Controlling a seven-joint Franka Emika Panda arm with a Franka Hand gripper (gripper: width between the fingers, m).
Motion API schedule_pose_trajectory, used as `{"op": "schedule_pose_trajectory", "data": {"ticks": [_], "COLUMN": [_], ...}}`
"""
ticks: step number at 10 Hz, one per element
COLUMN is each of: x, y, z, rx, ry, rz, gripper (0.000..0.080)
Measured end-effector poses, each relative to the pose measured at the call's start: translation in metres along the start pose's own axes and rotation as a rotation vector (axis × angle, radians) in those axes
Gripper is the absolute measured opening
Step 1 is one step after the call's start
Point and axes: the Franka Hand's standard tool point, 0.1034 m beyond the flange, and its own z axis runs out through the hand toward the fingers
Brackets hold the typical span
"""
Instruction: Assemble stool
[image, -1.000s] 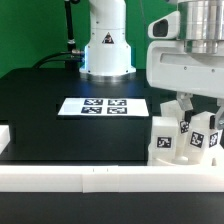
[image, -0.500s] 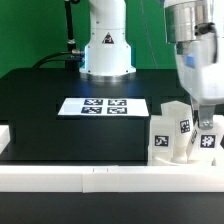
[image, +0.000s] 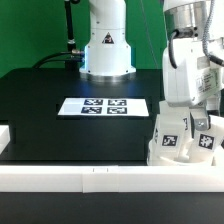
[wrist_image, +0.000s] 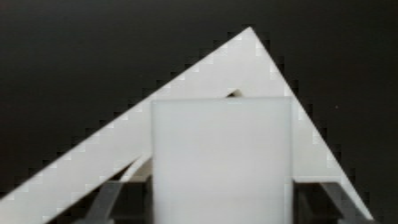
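White leg (wrist_image: 221, 150) seemingly between gripper (wrist_image: 214, 190) fingers

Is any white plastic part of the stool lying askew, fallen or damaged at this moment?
Nothing stands out. The white blocky tagged legs stand upright in the corner of the white border rails, below the gripper. The flat white marker board lies square on the black table. No damage shows.

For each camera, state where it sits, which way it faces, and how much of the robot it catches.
Exterior view: off the arm, at the table's edge, facing the robot's base across the black table; shows the marker board, arm and tagged stool legs.
Wrist view: on the wrist, looking along the gripper at a white leg between its jaws.
Shared: that leg and black tabletop.
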Motion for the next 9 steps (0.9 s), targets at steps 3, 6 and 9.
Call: {"op": "schedule_pose_trajectory", "data": {"ticks": [3,6,9], "x": [0.002,-0.001,-0.001], "y": [-0.004,-0.010,-0.017], "z": [-0.003,-0.027,-0.043], "rx": [-0.005,0.013,0.027], "ry": [-0.034,-0.060,-0.079], "rz": [0.095,-0.003,-0.021], "gripper": [0.0397,0.0625,0.0648]}}
